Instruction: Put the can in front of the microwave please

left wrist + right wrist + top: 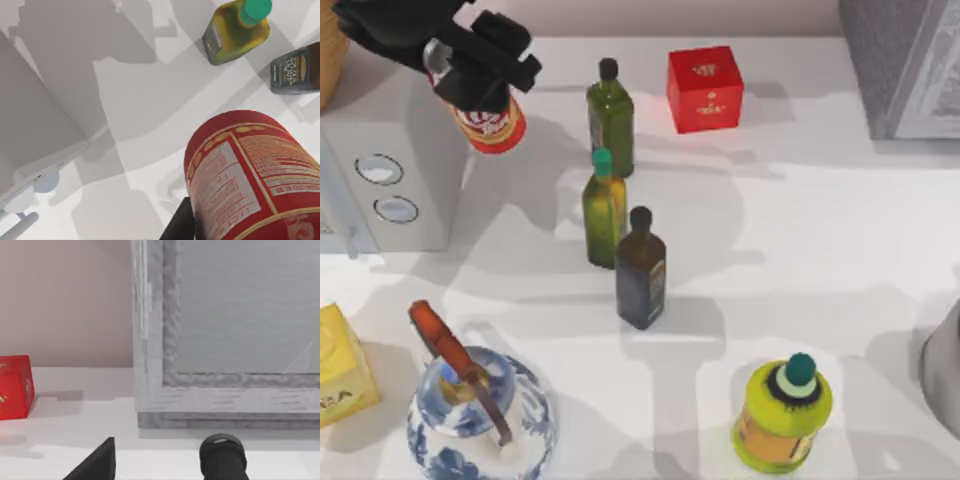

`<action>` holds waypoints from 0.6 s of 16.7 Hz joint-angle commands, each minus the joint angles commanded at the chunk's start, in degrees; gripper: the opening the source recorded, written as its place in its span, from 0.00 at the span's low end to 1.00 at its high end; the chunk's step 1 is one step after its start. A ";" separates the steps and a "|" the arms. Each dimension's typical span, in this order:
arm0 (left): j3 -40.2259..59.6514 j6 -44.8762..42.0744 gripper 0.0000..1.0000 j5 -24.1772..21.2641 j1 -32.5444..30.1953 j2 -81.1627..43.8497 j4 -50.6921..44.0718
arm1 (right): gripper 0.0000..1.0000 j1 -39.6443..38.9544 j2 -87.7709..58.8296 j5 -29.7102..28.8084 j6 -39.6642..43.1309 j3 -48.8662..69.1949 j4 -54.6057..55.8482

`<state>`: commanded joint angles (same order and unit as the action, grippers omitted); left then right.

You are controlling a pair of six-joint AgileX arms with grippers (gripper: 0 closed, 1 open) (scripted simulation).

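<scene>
the microwave (385, 185) is being seen at the top view's left edge, light grey, its two round white dials facing the open table on its near side, and that stretch of bare table (510, 215) in front of it is not yet being occupied; the placing is judged to be well under way but unfinished, with lowering and release left to be done

the left gripper (475, 75) is being held above the table just beyond the microwave's far right corner, its fingers pinching the can (492, 125), which is being carried tilted, clear of the surface (its shadow is falling on the table beside the appliance)

the can is being shown red, with a gold-edged white label panel (240, 175) of small print

the right gripper (160, 460), by a large grey box at the far right, is being kept spread and idle
</scene>
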<state>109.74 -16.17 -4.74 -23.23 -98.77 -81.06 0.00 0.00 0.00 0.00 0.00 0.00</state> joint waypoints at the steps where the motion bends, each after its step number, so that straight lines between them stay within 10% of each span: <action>1: -3.98 -2.23 0.00 -0.18 4.01 4.00 -0.29 | 1.00 0.00 0.00 0.00 0.00 0.00 0.00; 10: -37.04 -17.63 0.00 1.10 43.01 20.84 8.94 | 1.00 0.00 0.00 0.00 0.00 0.00 0.00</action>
<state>72.70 -33.80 -3.64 19.78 -77.93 -72.12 0.00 0.00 0.00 0.00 0.00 0.00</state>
